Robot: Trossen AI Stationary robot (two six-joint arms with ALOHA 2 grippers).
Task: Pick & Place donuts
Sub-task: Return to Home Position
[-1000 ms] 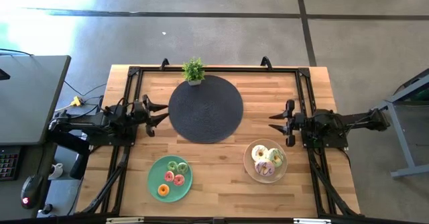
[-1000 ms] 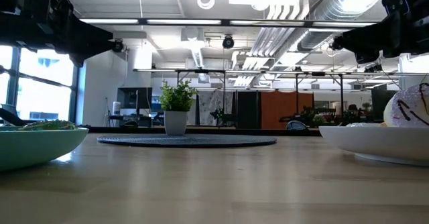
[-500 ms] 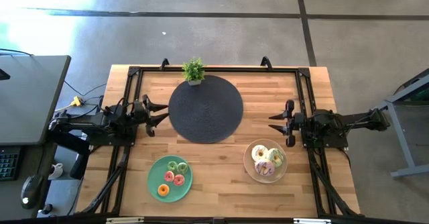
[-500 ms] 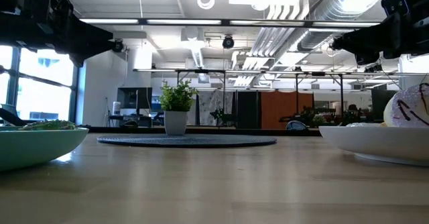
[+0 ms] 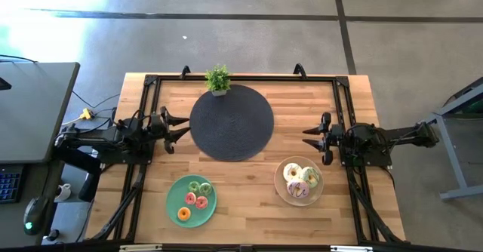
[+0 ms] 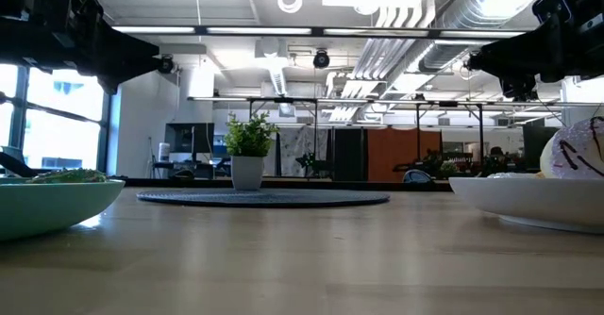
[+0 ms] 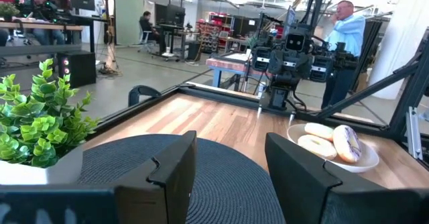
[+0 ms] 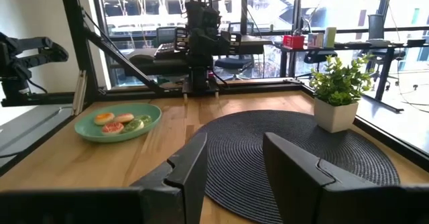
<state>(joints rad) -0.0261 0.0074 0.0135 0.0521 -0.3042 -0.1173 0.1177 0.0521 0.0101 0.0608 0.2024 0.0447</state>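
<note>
Several mini donuts lie on a green plate near the table's near edge, also in the right wrist view. Three larger donuts lie on a pale plate to the right; the left wrist view shows them too. My left gripper hovers open at the left edge of the dark round mat. My right gripper hovers open right of the mat, above the pale plate's far side. Both hold nothing.
A small potted plant stands on the mat's far edge. A black frame runs along the table's far and side edges. People show in the room beyond the table. Bare wood lies between the two plates.
</note>
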